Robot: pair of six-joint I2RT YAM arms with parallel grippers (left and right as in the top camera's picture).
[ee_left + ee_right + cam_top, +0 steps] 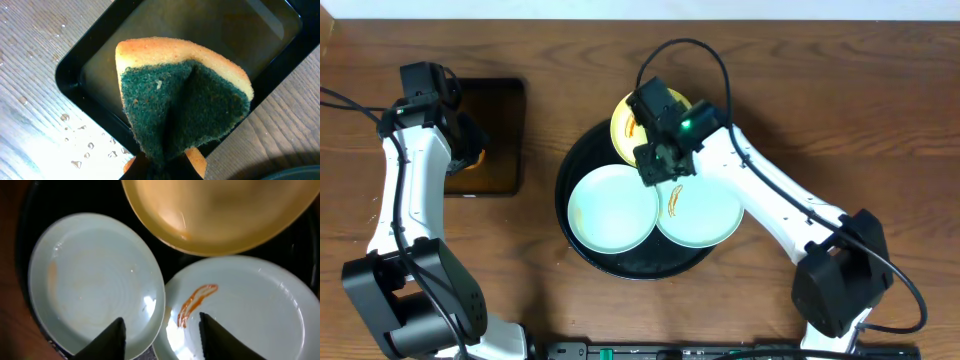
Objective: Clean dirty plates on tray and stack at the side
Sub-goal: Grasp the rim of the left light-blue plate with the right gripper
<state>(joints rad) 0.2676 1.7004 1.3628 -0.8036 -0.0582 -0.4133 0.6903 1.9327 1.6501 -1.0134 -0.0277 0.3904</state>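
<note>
Right wrist view shows the right gripper (161,322) hanging with its jaws spread and empty over the large round black tray (563,190). Directly below it the rims of two plates meet. A pale blue-white plate (95,275) lies under the near finger with only a faint tan trace. A second pale blue-white plate (250,310) lies under the other finger and carries an orange-brown sauce smear (195,302). Ahead of the fingertips sits the pale yellow plate (220,215), tipped on the tray's far rim.

The left gripper (165,165) pinches a folded yellow sponge with a green scouring face (185,95), holding it above the small rectangular black tray (75,70), well apart from the plates.

The step in hand is probably seizing one plate for wiping. To do it well, the right gripper should shift sideways first so that only one rim sits between its jaws. It should then close firmly, since glazed plates slip.
</note>
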